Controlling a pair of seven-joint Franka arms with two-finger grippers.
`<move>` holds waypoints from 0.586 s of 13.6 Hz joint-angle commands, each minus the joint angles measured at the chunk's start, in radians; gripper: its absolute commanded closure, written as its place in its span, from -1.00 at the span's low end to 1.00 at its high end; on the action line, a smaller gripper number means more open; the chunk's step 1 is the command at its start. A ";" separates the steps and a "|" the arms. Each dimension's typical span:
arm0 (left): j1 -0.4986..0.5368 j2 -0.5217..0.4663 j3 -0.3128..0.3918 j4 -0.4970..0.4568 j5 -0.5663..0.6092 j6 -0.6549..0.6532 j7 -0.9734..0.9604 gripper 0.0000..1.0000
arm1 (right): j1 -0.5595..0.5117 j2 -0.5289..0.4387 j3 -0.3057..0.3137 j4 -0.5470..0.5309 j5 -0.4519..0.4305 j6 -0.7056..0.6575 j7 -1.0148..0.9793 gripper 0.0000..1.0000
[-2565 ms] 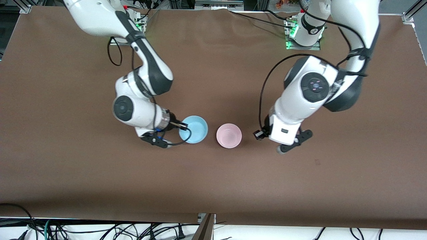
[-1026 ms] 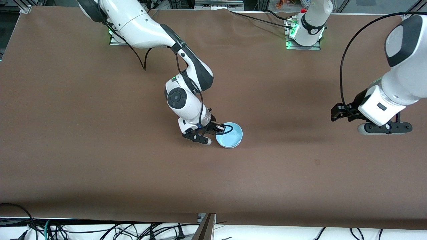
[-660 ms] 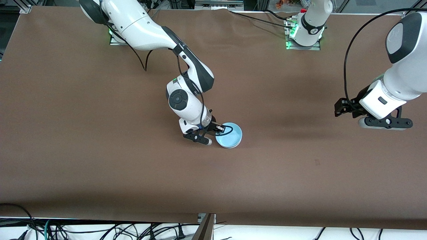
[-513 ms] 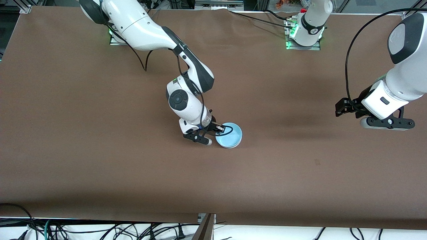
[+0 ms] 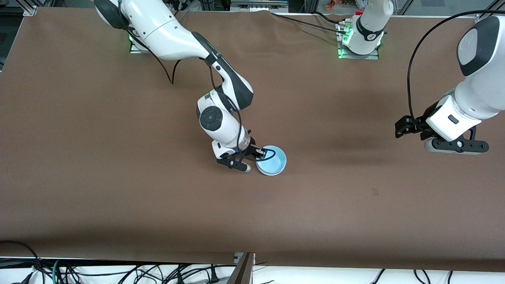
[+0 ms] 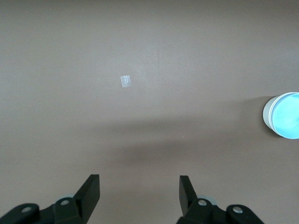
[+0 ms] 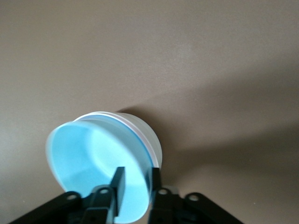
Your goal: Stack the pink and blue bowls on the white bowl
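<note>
The right tool (image 5: 252, 154) has opened around the rim of the light blue bowl (image 5: 271, 161), one finger inside and one outside. The bowl is sitting nested in a pink bowl (image 7: 148, 135) near the middle of the brown counter (image 5: 118, 197). The left tool (image 6: 139, 191) is hovering with fingers apart over the counter's left-arm end, waiting.

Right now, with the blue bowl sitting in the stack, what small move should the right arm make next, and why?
Probably open the right gripper wider and lift away: its fingers stand apart around the blue bowl's rim, and that bowl sits nested in the pink bowl. The left gripper waits open over bare table.
</note>
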 commanded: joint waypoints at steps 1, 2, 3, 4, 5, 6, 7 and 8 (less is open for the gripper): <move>0.009 -0.022 -0.003 -0.025 -0.022 0.021 0.025 -1.00 | -0.006 -0.001 -0.008 0.089 -0.011 -0.121 0.005 -1.00; 0.006 -0.019 -0.003 -0.017 -0.023 0.019 0.025 -1.00 | -0.029 -0.004 -0.011 0.144 -0.013 -0.222 -0.003 -1.00; 0.006 -0.012 -0.003 -0.011 -0.023 0.019 0.021 -1.00 | -0.070 -0.010 -0.010 0.190 -0.013 -0.323 -0.019 -1.00; 0.004 -0.011 -0.003 -0.002 -0.023 0.018 0.012 -1.00 | -0.106 -0.021 -0.008 0.218 -0.013 -0.411 -0.077 -1.00; 0.002 -0.005 -0.003 0.006 -0.023 0.018 0.012 -1.00 | -0.136 -0.050 -0.010 0.223 -0.013 -0.483 -0.158 -1.00; 0.002 -0.002 -0.003 0.011 -0.022 0.018 0.008 -1.00 | -0.172 -0.088 -0.011 0.223 -0.014 -0.544 -0.243 -1.00; 0.001 0.000 -0.002 0.023 -0.022 0.018 0.008 -1.00 | -0.211 -0.113 -0.016 0.221 -0.026 -0.610 -0.310 -1.00; 0.002 0.003 -0.003 0.037 -0.022 0.018 0.009 -1.00 | -0.229 -0.133 -0.030 0.221 -0.071 -0.669 -0.364 -1.00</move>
